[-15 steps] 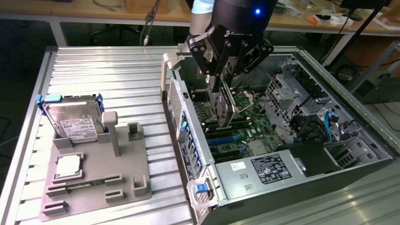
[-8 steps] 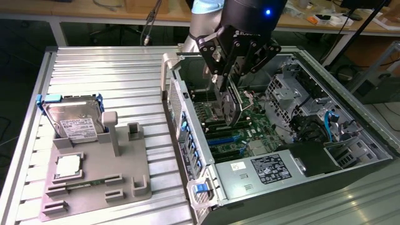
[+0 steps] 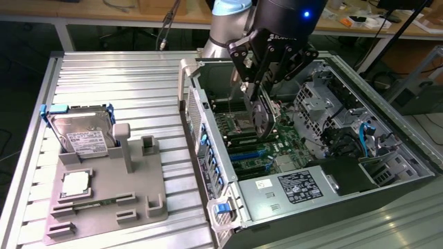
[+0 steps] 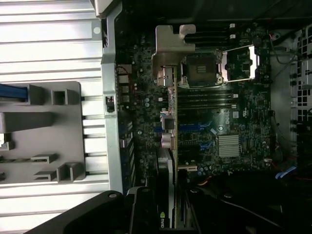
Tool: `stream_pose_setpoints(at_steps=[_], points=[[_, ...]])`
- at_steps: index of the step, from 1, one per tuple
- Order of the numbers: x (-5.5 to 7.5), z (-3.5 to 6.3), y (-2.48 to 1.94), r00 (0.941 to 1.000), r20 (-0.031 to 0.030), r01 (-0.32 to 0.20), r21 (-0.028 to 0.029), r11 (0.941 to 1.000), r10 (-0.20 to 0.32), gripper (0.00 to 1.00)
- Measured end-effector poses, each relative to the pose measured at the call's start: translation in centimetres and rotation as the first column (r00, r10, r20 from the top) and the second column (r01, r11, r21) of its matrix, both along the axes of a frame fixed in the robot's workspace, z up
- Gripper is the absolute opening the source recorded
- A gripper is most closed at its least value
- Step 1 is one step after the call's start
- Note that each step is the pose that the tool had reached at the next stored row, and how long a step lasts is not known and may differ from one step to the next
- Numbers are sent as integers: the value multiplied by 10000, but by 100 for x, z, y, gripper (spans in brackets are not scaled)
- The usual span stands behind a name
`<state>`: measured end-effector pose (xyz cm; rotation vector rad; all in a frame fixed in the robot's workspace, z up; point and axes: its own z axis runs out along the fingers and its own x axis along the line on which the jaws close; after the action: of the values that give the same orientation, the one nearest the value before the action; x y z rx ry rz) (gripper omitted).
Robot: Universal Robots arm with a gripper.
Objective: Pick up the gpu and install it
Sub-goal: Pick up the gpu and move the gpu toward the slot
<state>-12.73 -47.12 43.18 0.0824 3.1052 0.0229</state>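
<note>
Claw [image 3: 262, 99] and gpu [image 3: 263, 119] hang together right of centre in the upper half of the exterior view. The two fingers press on the card's flat faces, pinching it by its upper edge above the motherboard [image 3: 280, 142]. Largest around them is the slatted metal table [image 3: 118, 78], then the open computer case [image 3: 196, 111] across the right half, then the grey fixture [image 3: 142, 194] at lower left. The exterior view takes in what sits on that fixture: a hard drive [image 3: 84, 136] upright at its far end, with a square silver chip [image 3: 74, 184] and a green memory stick [image 3: 93, 206] nearer. It also shows the labelled power supply [image 3: 291, 189] at the case's near end. The wrist view gives the gpu [image 4: 168, 190] edge-on. Its thin edge runs lengthwise from the claw to a silver bracket [image 4: 168, 53] beside the open processor socket [image 4: 202, 68], the long axis crosswise to the blue slots [image 4: 195, 128]. A small green logo [image 4: 162, 219] marks the end by the claw. Whether the card touches the board I cannot tell.
</note>
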Motion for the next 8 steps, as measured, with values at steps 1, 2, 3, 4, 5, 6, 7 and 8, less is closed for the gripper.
stream_pose_setpoints(at_steps=[1,2,3,4,5,6,7,8], points=[[14,1,0,10000,-1,0,-1,10000,0,27],[30,0,0,10000,-1,0,-1,10000,0,27],[46,0,0,10000,0,0,0,10000,0,27],[57,0,0,10000,-1,0,-1,10000,0,27],[74,0,0,10000,0,0,0,10000,0,27],[87,0,0,10000,-1,-1,-1,10000,1,27],[115,1,0,10000,-1,-1,-1,10000,1,27],[135,0,0,10000,-1,0,0,10000,0,27]])
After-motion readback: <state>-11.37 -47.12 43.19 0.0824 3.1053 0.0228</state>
